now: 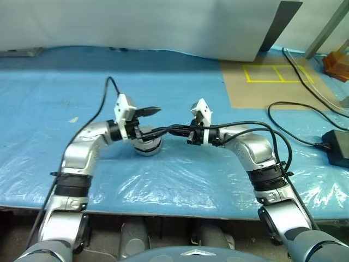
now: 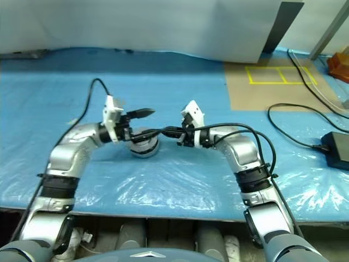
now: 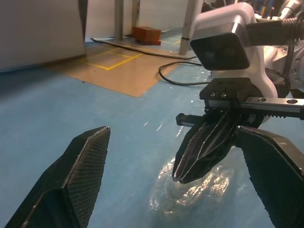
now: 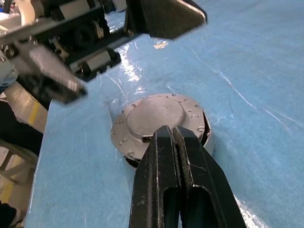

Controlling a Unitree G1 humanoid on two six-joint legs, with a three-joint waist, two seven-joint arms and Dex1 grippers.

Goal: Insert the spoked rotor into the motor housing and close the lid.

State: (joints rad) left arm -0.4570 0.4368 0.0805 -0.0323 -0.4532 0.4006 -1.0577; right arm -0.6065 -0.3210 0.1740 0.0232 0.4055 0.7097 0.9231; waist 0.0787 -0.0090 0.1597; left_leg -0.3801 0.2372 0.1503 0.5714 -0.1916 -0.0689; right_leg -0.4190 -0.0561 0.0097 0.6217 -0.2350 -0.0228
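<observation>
The motor housing stands on the blue plastic-covered surface between my two hands. The pale-grey lid lies on top of it, with a dark gap showing under one side. The spoked rotor is hidden. My right gripper is shut with nothing in it, and its tips hover just above the lid's near rim. My left gripper is open over the housing, one finger on each side of the right gripper.
The blue sheet's front edge runs close to me. At the right lie a black power brick and black cables. Further back are a brown floor patch with yellow tape and an orange object.
</observation>
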